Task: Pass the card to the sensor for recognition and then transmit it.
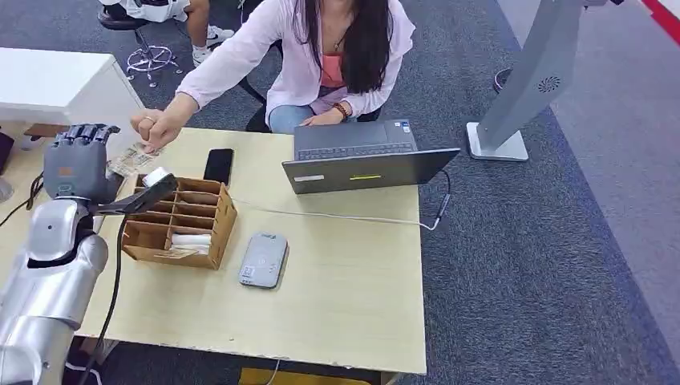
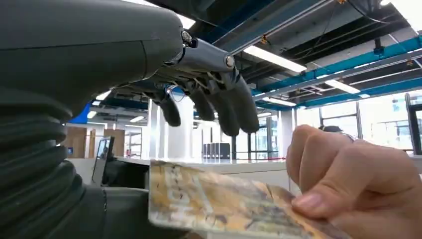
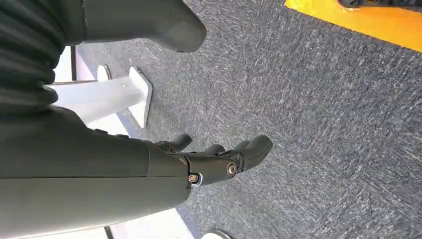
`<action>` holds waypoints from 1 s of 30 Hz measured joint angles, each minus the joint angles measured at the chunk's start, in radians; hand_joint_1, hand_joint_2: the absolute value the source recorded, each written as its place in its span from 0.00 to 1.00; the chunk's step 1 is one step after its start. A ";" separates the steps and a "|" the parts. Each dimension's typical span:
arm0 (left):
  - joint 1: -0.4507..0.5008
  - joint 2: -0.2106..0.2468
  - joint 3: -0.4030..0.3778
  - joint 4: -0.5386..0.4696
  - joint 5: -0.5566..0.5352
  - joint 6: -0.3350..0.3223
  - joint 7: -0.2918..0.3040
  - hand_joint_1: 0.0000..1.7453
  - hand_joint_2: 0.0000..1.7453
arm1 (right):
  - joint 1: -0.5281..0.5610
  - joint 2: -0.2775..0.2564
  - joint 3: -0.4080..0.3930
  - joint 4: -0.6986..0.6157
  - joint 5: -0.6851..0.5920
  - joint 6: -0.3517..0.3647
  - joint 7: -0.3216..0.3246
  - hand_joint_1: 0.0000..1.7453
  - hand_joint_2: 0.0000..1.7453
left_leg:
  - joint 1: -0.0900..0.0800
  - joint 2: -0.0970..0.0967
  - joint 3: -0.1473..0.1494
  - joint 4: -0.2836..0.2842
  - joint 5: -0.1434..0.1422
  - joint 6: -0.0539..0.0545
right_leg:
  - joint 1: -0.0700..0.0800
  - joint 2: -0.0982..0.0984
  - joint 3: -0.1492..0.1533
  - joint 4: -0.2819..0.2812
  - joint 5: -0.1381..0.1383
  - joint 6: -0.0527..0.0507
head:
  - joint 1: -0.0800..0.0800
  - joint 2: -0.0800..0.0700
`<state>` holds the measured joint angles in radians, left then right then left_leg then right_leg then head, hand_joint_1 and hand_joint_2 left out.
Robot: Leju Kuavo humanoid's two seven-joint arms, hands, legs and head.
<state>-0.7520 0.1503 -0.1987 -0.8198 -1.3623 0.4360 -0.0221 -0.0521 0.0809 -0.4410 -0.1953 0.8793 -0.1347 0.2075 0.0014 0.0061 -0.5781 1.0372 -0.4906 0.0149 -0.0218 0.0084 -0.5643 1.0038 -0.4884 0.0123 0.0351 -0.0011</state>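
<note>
Handover under way: card [image 2: 219, 206] pinched by a person's hand [image 1: 159, 128], offered beside the raised left hand [image 1: 78, 160], fingers apart, empty. Right hand [image 3: 219, 159] hanging loosely open. Sensor [image 1: 263, 260] on the worktop [image 1: 345, 289] untouched; scanning and passing remain.

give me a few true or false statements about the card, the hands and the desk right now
1. A person's hand holds one end of the card. True.
2. The left hand is closed around the card. False: its fingers hang apart above it.
3. The phone lies on the card reader. False: they lie apart on the table.
4. The laptop is open. True.
5. The right hand holds a card. False: it is empty, over carpet.
</note>
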 joint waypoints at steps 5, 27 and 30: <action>0.009 0.002 0.000 0.000 0.011 0.000 -0.002 1.00 1.00 | 0.000 0.000 -0.001 0.000 0.003 0.003 -0.001 0.00 1.00 | 0.000 0.000 0.000 0.000 0.000 0.000 | 0.000 0.000 0.000 0.000 0.000 0.000 | 0.000 0.000; 0.180 -0.083 -0.101 -0.270 0.005 -0.028 -0.053 1.00 1.00 | 0.000 0.000 -0.051 0.002 0.020 -0.010 -0.003 0.00 1.00 | 0.000 -0.003 -0.001 0.001 0.000 0.000 | -0.001 -0.004 0.000 -0.001 0.000 0.000 | 0.000 0.000; 0.201 -0.136 -0.178 -0.334 -0.016 -0.055 -0.036 1.00 1.00 | -0.001 0.000 -0.056 0.002 0.022 -0.012 -0.003 0.00 1.00 | -0.001 -0.004 -0.002 0.001 0.000 0.001 | -0.001 -0.004 0.000 -0.001 0.000 0.000 | 0.000 0.000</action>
<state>-0.5506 0.0146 -0.3764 -1.1543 -1.3782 0.3808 -0.0577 -0.0528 0.0809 -0.4974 -0.1934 0.9010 -0.1469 0.2045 0.0008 0.0025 -0.5797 1.0381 -0.4909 0.0155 -0.0227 0.0041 -0.5642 1.0031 -0.4884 0.0125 0.0347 -0.0011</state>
